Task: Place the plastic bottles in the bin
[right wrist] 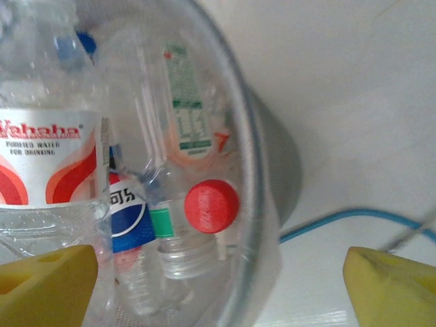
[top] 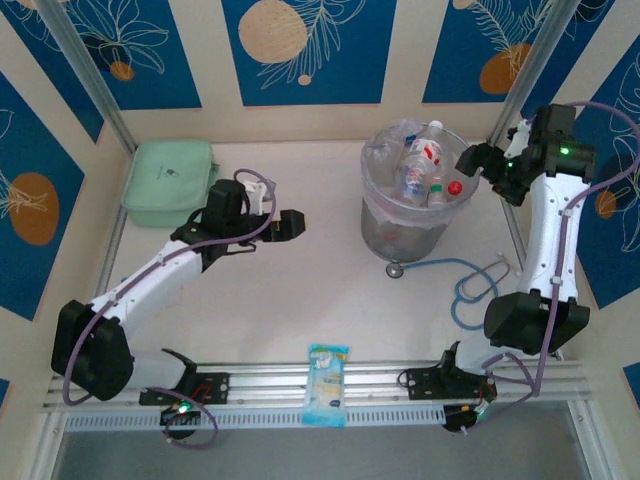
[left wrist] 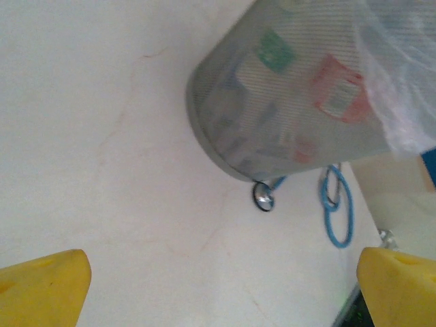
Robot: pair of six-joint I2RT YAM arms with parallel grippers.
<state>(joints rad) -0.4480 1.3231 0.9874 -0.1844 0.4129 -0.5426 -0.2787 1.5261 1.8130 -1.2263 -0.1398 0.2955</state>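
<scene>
The round grey mesh bin [top: 375,220] with its clear bag stands at the back of the table, right of centre, and holds several plastic bottles [top: 423,160]. One has a red cap [top: 455,187]. In the right wrist view a red-and-white labelled bottle [right wrist: 48,163], a blue-labelled one [right wrist: 126,214] and the red cap [right wrist: 211,206] lie inside the rim [right wrist: 251,204]. My right gripper [top: 468,160] hangs open over the bin's right rim, nothing between its yellow fingers [right wrist: 48,286]. My left gripper [top: 296,224] is open and empty, left of the bin [left wrist: 286,102].
A blue stethoscope [top: 470,285] lies on the table just in front and right of the bin; its chest piece [left wrist: 263,197] rests by the bin's base. A mint-green lidded box [top: 168,180] sits back left. A blue-and-white packet [top: 327,385] lies on the front rail.
</scene>
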